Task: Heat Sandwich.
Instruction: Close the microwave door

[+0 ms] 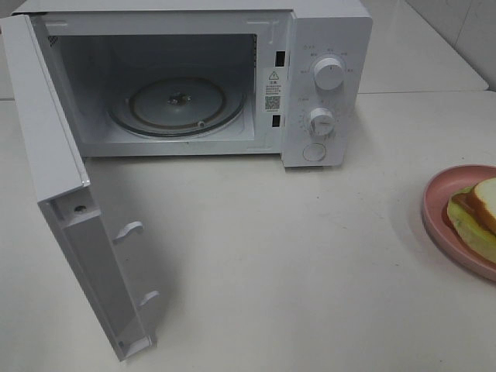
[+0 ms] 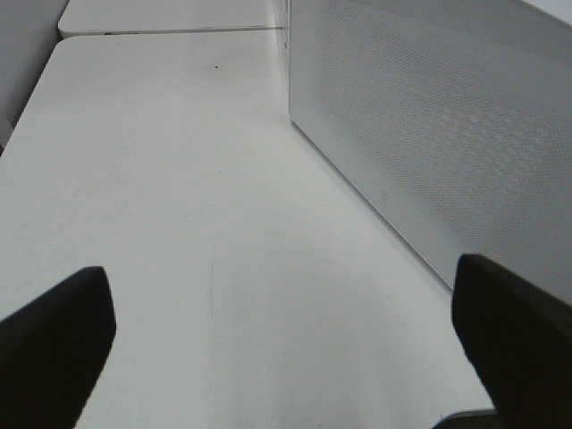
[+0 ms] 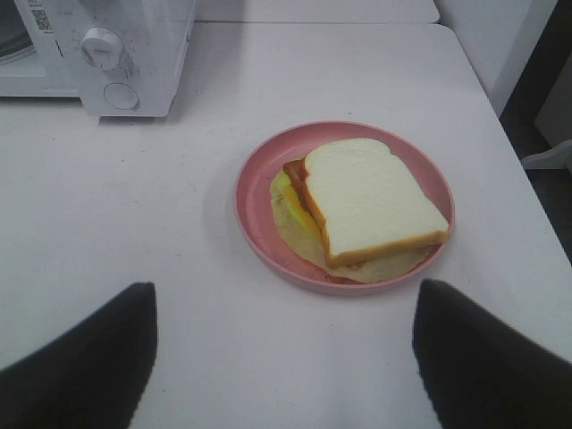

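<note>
Right gripper [image 3: 284, 357] has its jaws wide apart w/ nothing between them, above the table [image 3: 134, 232] and near the sandwich [image 3: 366, 201]. The sandwich lies on the pink plate [image 3: 255, 192], at the right edge of the table. Left gripper [image 2: 286, 331] is also spread wide, empty, beside the open microwave door [image 2: 429, 116]. Further back stands the microwave [image 1: 325, 46], w/ glass turntable [image 1: 177, 105] bare inside.
</note>
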### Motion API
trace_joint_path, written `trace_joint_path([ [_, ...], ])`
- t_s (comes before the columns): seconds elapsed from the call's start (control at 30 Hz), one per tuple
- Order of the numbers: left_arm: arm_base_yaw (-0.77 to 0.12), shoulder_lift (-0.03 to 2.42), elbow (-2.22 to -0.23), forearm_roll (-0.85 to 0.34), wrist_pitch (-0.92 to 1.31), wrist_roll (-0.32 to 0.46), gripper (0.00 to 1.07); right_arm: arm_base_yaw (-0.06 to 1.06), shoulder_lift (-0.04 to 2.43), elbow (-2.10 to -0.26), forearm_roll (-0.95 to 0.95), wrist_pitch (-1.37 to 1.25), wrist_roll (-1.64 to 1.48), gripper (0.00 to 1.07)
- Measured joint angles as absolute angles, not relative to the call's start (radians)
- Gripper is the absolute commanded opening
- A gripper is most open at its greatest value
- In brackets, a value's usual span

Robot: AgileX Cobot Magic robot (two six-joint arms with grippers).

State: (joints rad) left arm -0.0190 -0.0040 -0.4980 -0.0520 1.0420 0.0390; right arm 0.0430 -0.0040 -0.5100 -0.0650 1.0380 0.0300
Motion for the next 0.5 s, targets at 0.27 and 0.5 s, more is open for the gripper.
trace_joint_path([
  [0.27,-0.019,-0.004,-0.498,-0.052,1.042,0.039,0.97,0.043,-0.004,-0.510,-0.065,1.038,0.030,0.76],
  [0.5,-0.019,-0.004,-0.498,-0.055,1.042,0.039,0.97,0.043,-0.004,-0.510,-0.065,1.038,0.030,0.76],
])
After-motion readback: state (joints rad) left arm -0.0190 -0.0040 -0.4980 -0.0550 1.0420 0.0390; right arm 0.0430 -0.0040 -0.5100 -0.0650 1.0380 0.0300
